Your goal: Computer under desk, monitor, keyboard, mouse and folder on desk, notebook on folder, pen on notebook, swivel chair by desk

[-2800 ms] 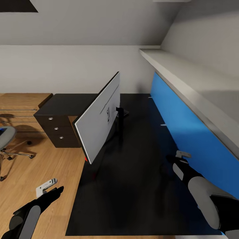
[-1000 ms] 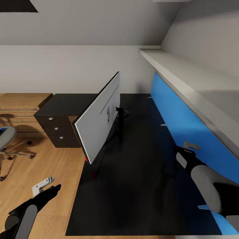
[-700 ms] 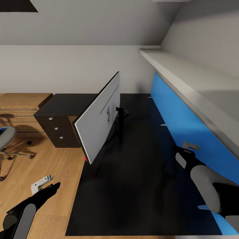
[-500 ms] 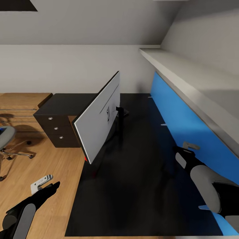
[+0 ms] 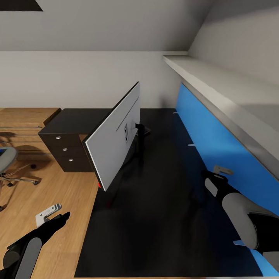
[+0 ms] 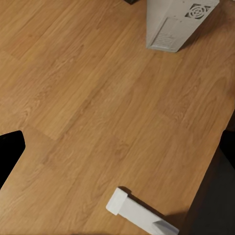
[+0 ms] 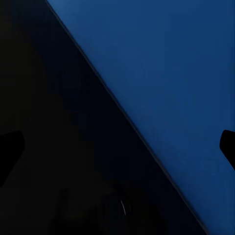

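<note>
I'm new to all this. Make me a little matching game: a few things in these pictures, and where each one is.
1. monitor
2. swivel chair
3. computer
4. left end effector

a. above the wooden floor, beside the desk
b. standing on the wooden floor
c. on the black desk
d. at the head view's left edge

Pairs: 1-c, 2-d, 3-b, 4-a

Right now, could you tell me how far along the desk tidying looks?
Done: the monitor stands on the desk. The computer stands on the wood floor; whether it is under the desk is unclear. In hand: nothing; the left gripper hangs over the floor, the right gripper over the desk. Left: the swivel chair stands away from the desk, and the keyboard, mouse, folder, notebook and pen can't be made out on the desk.
</note>
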